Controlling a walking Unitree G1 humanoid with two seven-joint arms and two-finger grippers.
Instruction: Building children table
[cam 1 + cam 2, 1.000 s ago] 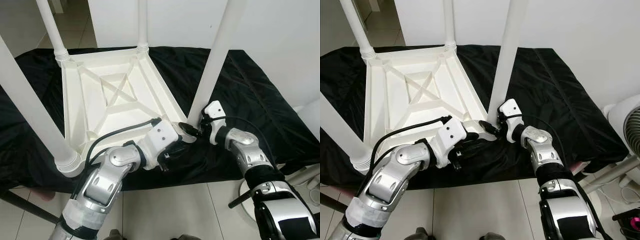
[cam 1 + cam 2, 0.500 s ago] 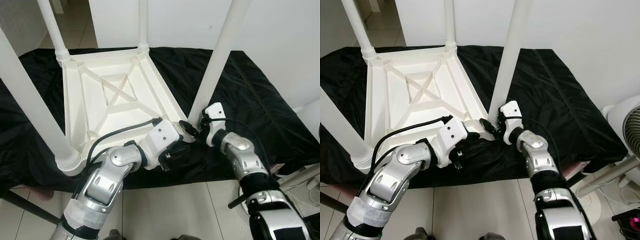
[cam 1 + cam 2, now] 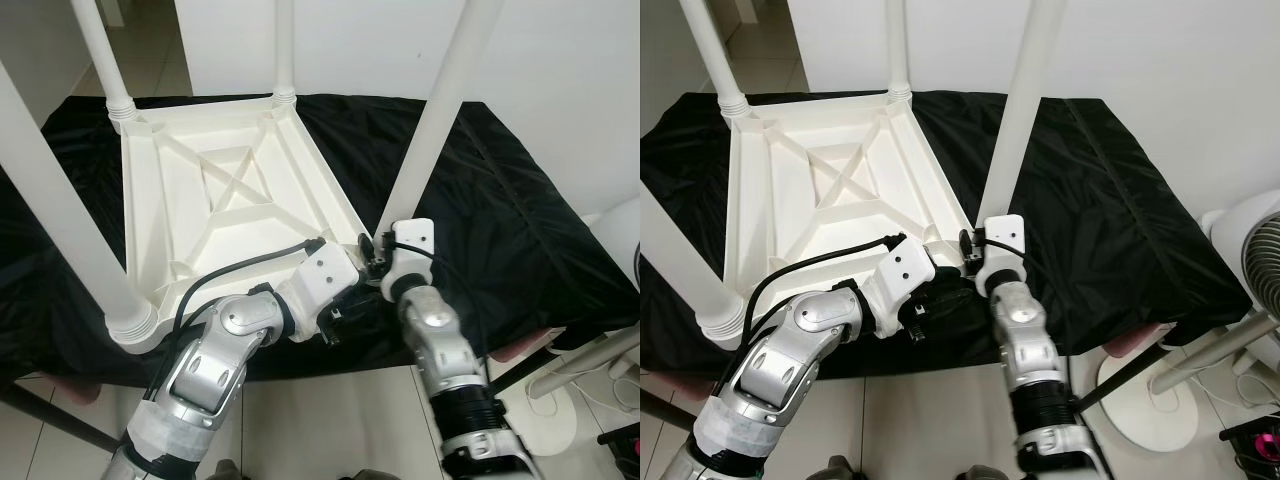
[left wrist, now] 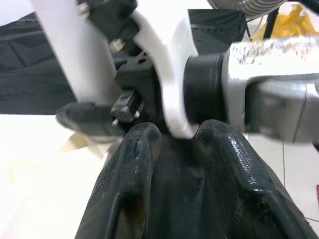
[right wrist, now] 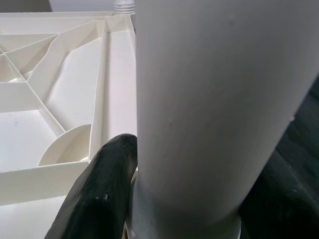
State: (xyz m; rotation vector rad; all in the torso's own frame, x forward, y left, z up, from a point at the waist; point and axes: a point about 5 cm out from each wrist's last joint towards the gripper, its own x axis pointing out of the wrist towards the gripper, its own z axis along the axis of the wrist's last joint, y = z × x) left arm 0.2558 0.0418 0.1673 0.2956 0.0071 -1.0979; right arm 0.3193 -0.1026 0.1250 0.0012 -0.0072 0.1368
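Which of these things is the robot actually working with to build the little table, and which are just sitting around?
Part of the job:
white tabletop, lying upside down
near-right table leg, with the right gripper around its base
left gripper, beside that corner
three other legs, already standing

Just lying about:
black cloth under the table
white fan, on the robot's right

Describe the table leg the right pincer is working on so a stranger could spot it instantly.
On the black cloth lies an upturned white table, four legs pointing up. The leg in question rises from the near corner on the robot's right. The right pincer straddles its base, with the left pincer beside it.
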